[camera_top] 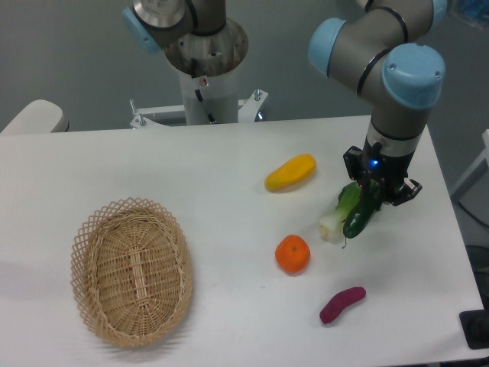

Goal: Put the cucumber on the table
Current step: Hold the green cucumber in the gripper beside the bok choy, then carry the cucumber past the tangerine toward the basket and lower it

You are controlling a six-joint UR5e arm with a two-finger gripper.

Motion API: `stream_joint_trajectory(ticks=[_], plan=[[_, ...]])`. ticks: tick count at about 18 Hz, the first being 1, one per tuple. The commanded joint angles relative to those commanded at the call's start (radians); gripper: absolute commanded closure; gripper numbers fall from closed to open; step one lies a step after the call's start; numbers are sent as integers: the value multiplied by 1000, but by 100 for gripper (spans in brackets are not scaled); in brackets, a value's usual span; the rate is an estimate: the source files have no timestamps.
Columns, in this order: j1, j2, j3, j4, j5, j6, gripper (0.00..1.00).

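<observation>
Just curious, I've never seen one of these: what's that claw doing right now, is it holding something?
Gripper: closed on the cucumber, holding it right beside the bok choy.

Lower left of your frame: oval wicker basket, upright, nothing visible inside. Centre-right, upper: yellow mango, lying tilted, well apart from basket. Below it, you see orange, alone. Right of orange, slightly higher: bok choy, white stalk end toward lower left, leaves partly hidden. Lower right: purple sweet potato, lying diagonal, near orange but not touching. Upper-left edge: pale rounded object, partly cut off.
</observation>
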Motion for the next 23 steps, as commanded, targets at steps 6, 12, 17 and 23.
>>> stream_joint_trajectory(ticks=[6,12,17,23], plan=[[-40,0,2,-14,-2,-52,75],[-176,-11,17,-6,0,-335,75],[-287,-52,18,5,2,-599,75],[-377,-147,17,123,6,-898,74]])
